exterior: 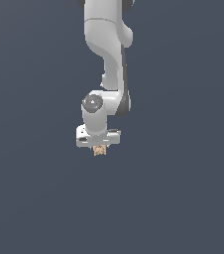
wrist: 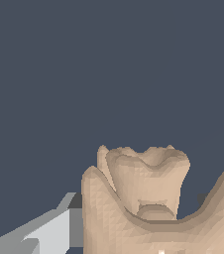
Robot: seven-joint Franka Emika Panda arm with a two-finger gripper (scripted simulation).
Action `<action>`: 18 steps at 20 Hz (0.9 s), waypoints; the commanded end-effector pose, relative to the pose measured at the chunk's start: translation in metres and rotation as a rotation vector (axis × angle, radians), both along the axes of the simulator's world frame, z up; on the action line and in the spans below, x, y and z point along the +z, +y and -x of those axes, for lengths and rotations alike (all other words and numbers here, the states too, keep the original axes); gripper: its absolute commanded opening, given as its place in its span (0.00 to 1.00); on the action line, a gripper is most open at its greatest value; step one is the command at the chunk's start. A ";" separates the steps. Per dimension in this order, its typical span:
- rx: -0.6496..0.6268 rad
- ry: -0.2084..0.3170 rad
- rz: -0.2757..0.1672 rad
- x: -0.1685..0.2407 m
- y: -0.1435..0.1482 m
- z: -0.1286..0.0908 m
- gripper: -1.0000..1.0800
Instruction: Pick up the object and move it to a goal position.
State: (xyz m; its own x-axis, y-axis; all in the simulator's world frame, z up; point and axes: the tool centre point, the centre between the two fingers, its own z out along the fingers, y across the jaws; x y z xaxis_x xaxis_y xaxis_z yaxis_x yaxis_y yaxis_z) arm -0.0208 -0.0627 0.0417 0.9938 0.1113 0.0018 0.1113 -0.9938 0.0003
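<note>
The object (exterior: 100, 150) is a tiny tan, lumpy item with darker creases. In the exterior view it sits directly under the white hand of my gripper (exterior: 99, 146), between the fingers, which it mostly hides. In the wrist view the object (wrist: 148, 198) is very close and fills the near part of the picture. One grey-white finger (wrist: 49, 233) presses against its side, and the other finger is hidden behind it. The gripper appears shut on the object, which hangs over the plain dark surface. No goal marker shows in either view.
The white arm (exterior: 109, 54) comes down from the top of the exterior view. A uniform dark blue-grey surface (exterior: 183, 198) lies all around, and no other objects are visible.
</note>
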 end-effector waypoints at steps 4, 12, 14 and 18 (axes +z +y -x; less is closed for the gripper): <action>0.000 0.000 0.000 0.003 0.002 0.000 0.00; 0.000 0.000 0.000 0.037 0.033 -0.005 0.00; 0.000 0.000 0.001 0.052 0.046 -0.007 0.00; 0.000 0.001 0.001 0.086 0.076 -0.012 0.00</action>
State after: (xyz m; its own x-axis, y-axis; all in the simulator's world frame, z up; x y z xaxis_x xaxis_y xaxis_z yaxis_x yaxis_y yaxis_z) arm -0.0108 0.0014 0.1143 0.9938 0.1110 0.0005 0.1110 -0.9938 0.0008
